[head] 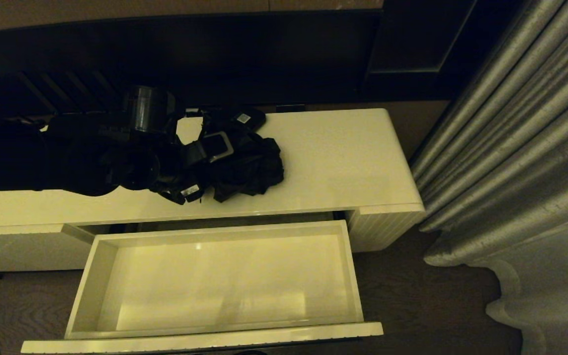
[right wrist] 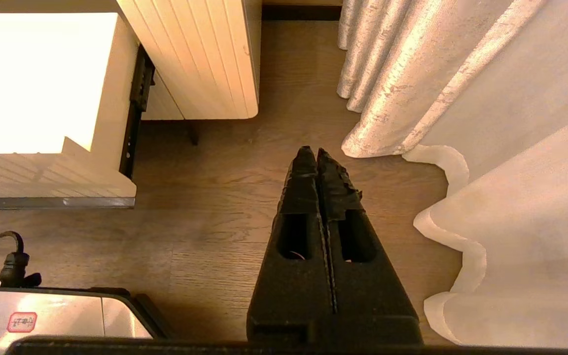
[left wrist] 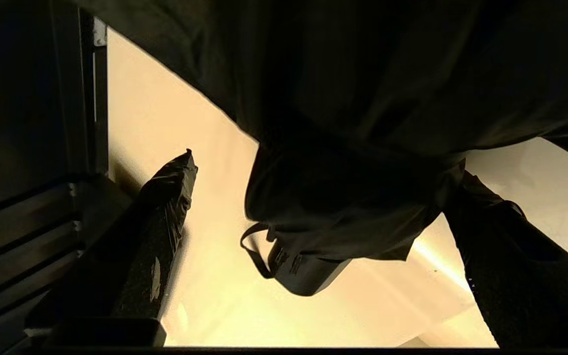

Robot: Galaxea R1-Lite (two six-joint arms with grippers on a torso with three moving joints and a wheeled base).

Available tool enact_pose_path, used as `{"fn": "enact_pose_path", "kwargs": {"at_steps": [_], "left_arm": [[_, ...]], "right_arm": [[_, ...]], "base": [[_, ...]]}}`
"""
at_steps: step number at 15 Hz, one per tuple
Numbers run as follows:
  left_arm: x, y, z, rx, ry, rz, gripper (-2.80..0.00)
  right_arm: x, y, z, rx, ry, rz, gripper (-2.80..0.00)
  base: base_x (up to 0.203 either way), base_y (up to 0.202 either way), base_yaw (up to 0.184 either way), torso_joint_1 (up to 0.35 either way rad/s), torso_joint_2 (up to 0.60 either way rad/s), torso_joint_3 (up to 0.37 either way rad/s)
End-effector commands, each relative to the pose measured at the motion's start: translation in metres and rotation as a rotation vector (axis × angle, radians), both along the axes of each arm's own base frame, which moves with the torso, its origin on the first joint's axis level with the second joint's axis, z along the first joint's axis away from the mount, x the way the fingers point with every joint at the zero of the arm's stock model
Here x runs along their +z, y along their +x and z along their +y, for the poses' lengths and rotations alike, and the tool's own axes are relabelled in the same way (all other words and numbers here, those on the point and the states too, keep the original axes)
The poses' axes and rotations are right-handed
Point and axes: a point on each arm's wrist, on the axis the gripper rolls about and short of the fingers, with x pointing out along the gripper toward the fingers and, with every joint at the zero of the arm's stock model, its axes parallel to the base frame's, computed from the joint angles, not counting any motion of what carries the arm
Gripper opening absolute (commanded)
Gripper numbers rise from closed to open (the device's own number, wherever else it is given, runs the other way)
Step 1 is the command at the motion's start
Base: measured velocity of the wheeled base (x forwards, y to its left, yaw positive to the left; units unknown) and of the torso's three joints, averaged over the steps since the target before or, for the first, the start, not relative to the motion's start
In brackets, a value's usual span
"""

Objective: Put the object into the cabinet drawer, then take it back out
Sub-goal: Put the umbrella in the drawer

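While on cabinet top (head: 343, 162), umbrella (head: 249, 165) btwn spread left gripper (left wrist: 313, 207) fingers (left wrist: 160, 231).

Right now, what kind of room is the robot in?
Probably a bedroom or hotel room: a low cream cabinet with an open drawer, long curtains reaching a wooden floor.

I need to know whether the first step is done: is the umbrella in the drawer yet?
No. The drawer stands open with nothing inside, while the umbrella lies on the cabinet top at the left gripper.
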Motion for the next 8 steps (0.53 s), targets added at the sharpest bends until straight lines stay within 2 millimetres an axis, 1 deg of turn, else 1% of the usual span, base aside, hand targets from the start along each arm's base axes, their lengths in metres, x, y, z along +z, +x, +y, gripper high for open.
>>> {"fn": "enact_pose_path", "kwargs": {"at_steps": [1, 2, 3, 8], "left_arm": [[-0.0013, 0.0012, -0.0003, 0.0, 0.006, 0.002, 0.0], [-0.0014, 0.0009, -0.0002, -0.001, 0.008, 0.004, 0.0], [-0.001, 0.001, -0.0002, -0.002, 0.006, 0.002, -2.8], [-0.0023, 0.0004, 0.0, -0.007, 0.019, 0.008, -2.8]], "right_arm": [[-0.0004, 0.0001, 0.0, 0.001, 0.0, 0.001, -2.8], [-0.0004, 0.0001, 0.0, 0.001, 0.0, 0.001, -2.8], [-0.0004, 0.0001, 0.0, 0.001, 0.0, 0.001, -2.8], [-0.0004, 0.0001, 0.0, 0.001, 0.0, 0.001, -2.8]], "base": [[0.0, 0.0, 0.0, 0.0, 0.0, 0.0], [0.0, 0.0, 0.0, 0.0, 0.0, 0.0], [0.0, 0.0, 0.0, 0.0, 0.0, 0.0], [0.0, 0.0, 0.0, 0.0, 0.0, 0.0]]}}
